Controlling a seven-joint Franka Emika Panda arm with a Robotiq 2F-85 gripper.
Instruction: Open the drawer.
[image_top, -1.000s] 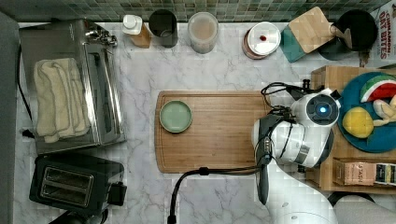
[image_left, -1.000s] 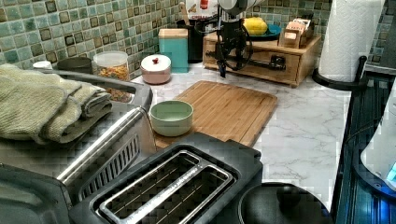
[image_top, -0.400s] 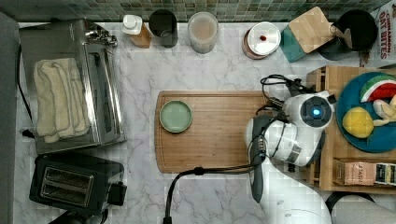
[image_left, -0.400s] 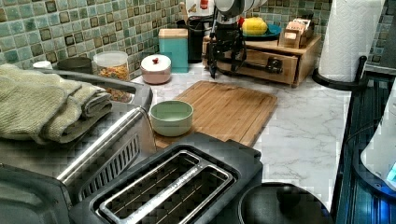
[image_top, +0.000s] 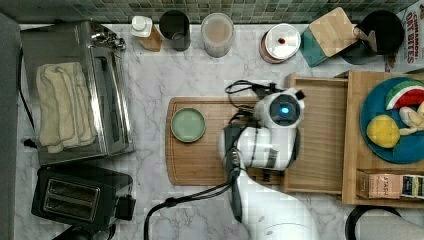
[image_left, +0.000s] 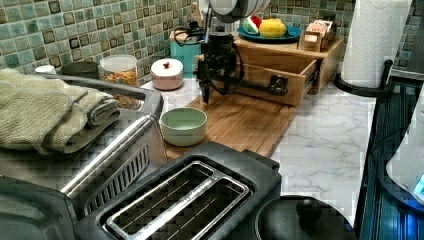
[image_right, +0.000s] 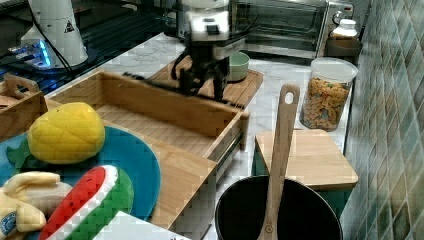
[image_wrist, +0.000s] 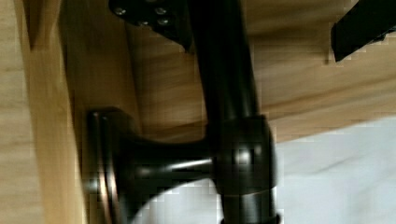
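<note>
Drawer (image_top: 320, 135) pulled well out of the wooden stand (image_top: 382, 137), bare tray showing behind the gripper (image_left: 216, 86). Black bar handle (image_wrist: 224, 70) running between the 2 fingers (image_wrist: 154, 16), at the drawer front directly against the gripper. Open around that handle, above the bamboo cutting board (image_left: 240, 122). Green bowl (image_left: 183, 125) well apart from the gripper.

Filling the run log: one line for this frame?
phase: pulling | drawer: partly open, tray bare | gripper: at handle | bowl: on cutting board
</note>
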